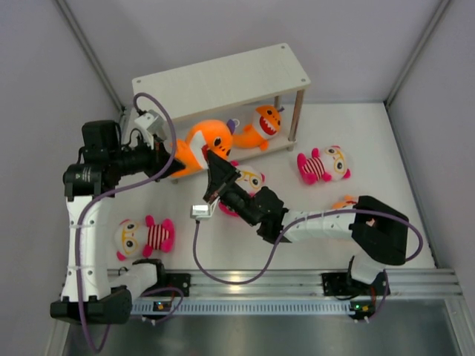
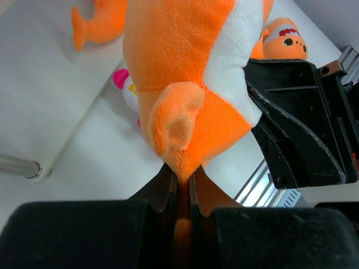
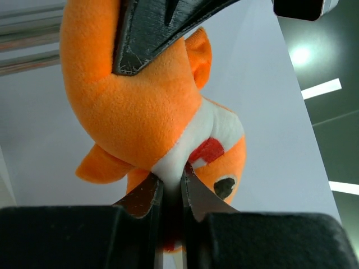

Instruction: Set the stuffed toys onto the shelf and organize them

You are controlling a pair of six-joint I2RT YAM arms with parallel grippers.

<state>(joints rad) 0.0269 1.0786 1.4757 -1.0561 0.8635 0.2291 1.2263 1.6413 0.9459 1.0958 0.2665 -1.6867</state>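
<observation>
The held shark (image 1: 202,142) hangs above the table, just in front of the left half of the shelf (image 1: 223,78) and level with the open front of its lower tier. Both tools are clamped on this one toy. The left gripper (image 1: 177,161) pinches the tail-end seam, with its jaws pressed together on a thin fold of orange plush in the left wrist view (image 2: 180,175). The right gripper (image 1: 214,162) pinches the white belly seam beside the red mouth, its jaws likewise closed on the fabric (image 3: 171,178). From above, the long axis of the held shark runs diagonally from the left gripper up and away toward the shelf, so the head end is nearest the lower tier. A second shark (image 1: 263,124) already occupies the right part of that tier, and the free space lies to its left, directly beyond the held shark. The left arm is the nearer one to that space. The right arm reaches across a doll (image 1: 249,180) lying on the table beneath it. The coming move probably calls for one gripper to let go, so that the other can push the toy head-first into the tier.
</observation>
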